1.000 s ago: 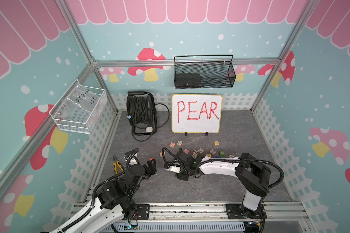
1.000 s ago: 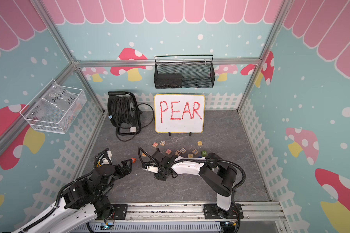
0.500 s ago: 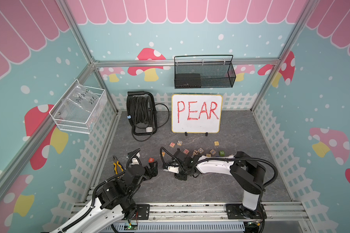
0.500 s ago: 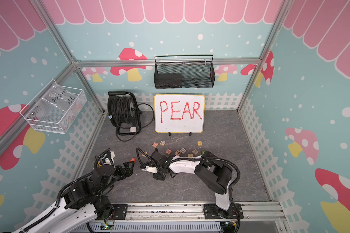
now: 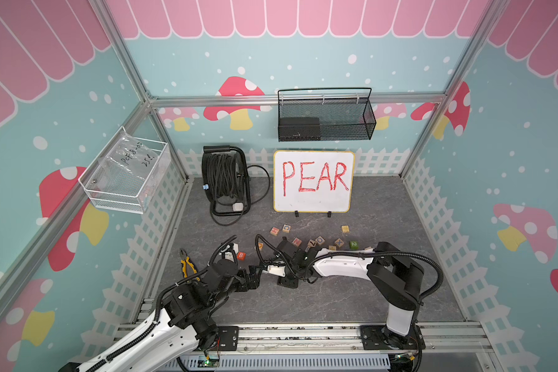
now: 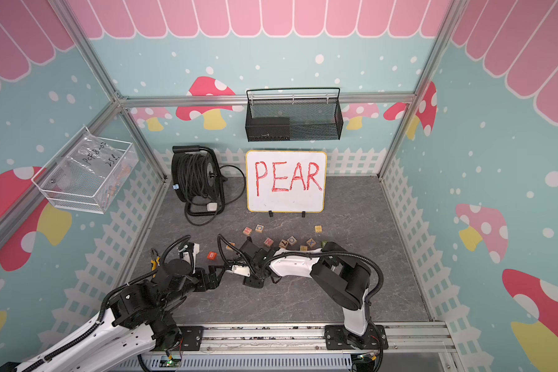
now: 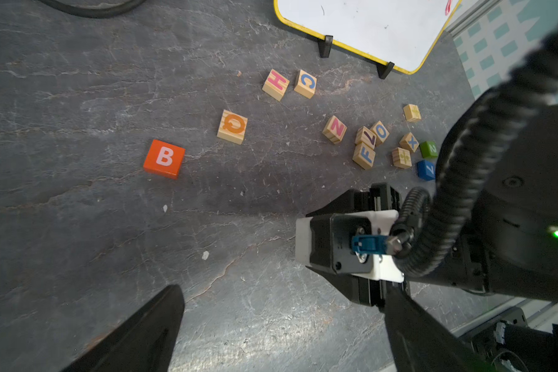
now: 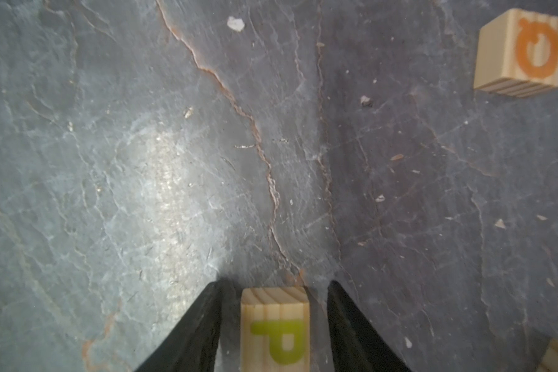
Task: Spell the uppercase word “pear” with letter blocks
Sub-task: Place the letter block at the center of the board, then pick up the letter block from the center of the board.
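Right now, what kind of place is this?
Probably a staged robot test cell, not a real room: aluminium frame posts carrying mushroom-print wall panels, left arm and right arm bolted to a base rail, and a whiteboard prompt behind scattered letter blocks.

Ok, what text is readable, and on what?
"PEAR": whiteboard
"P": pale block at right gripper
"B": orange block
"Q": wood block
"H": wood block
"C": wood block
"N": wood block
"F": wood block
"O": wood block
"X": wood block
"Z": blue block
"2": green block
Bag handwriting: blurred.

Whiteboard (image 5: 313, 193) beside cable reel (image 5: 223, 174) — orange B block (image 7: 164, 158) well apart
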